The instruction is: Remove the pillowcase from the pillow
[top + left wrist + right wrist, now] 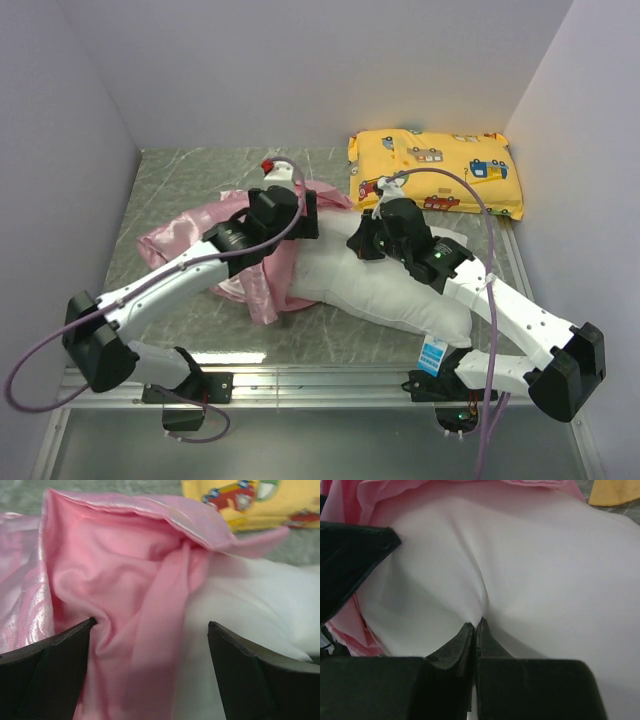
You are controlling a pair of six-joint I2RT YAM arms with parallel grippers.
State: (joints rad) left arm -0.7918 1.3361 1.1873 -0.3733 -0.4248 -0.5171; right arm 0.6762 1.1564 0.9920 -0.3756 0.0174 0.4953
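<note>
Looking down from the overhead camera, we find the pink satin pillowcase bunched toward 9 o'clock of the white pillow, its folds covering only the pillow's 10 o'clock end. The pillow lies across the middle of the grey marbled table and runs out toward 5 o'clock, where a small blue-and-white tag shows at its corner. A yellow cartoon-vehicle pillow sits at the table's 1 o'clock corner.

The left gripper is released. In its wrist view we see the two dark fingers standing wide, with crumpled pink fabric and bare white pillow between them and nothing clamped. The finger at 9 o'clock touches a fold of the pillowcase; the one at 3 o'clock sits over white cloth. From above, this gripper hangs where pink meets white.

The right gripper is clenched on the pillow. Its fingertips meet around a small pinched ridge of white fabric, which puckers toward 12 o'clock. Pink cloth edges that view at 8 and 11 o'clock, and a yellow corner peeks in at 1 o'clock.
</note>
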